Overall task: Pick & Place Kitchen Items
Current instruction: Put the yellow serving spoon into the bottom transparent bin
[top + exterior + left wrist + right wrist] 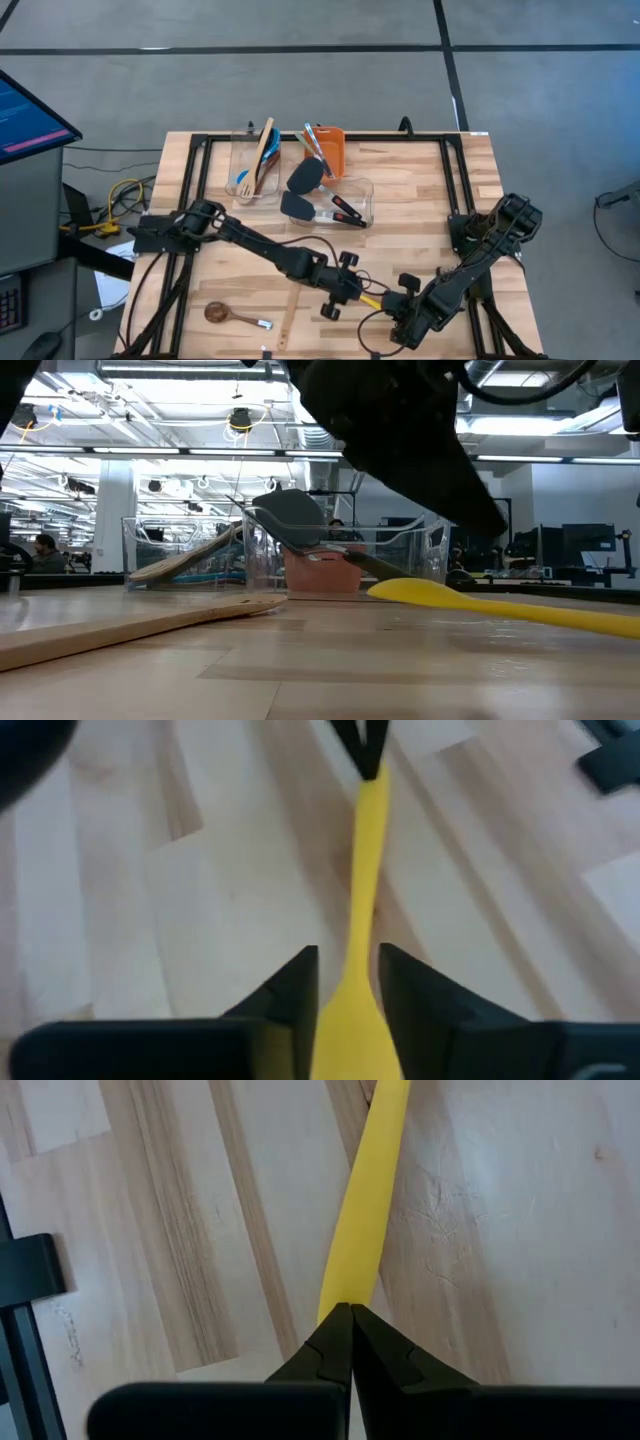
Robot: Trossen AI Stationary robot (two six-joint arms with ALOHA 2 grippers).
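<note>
A yellow spoon (pixel 372 298) lies low over the table's near middle, between my two grippers. My right gripper (pixel 350 1312) is shut on its handle end. My left gripper (pixel 348 970) is open. Its two fingers stand on either side of the spoon (pixel 366 850) where the handle widens into the bowl; I cannot tell whether they touch it. In the low view the spoon's bowl (pixel 415 591) points left, close to the tabletop. A brown wooden spoon (pixel 225 313) lies flat near the front left. My right gripper pinches the free end of the yellow spoon's handle (pixel 345 1285) between its two fingertips. The fingers slant down from the table's near right and lie in line with the handle. The spoon stretches away from them, low and nearly level, toward my left gripper.
At the back stand a clear tub (pixel 255 165) with wooden and blue utensils, a second clear tub (pixel 362 188) with black turners, and an orange bin (pixel 334 150) with blue utensils. A long wooden utensil (pixel 130 622) lies on the table at the low view's left.
</note>
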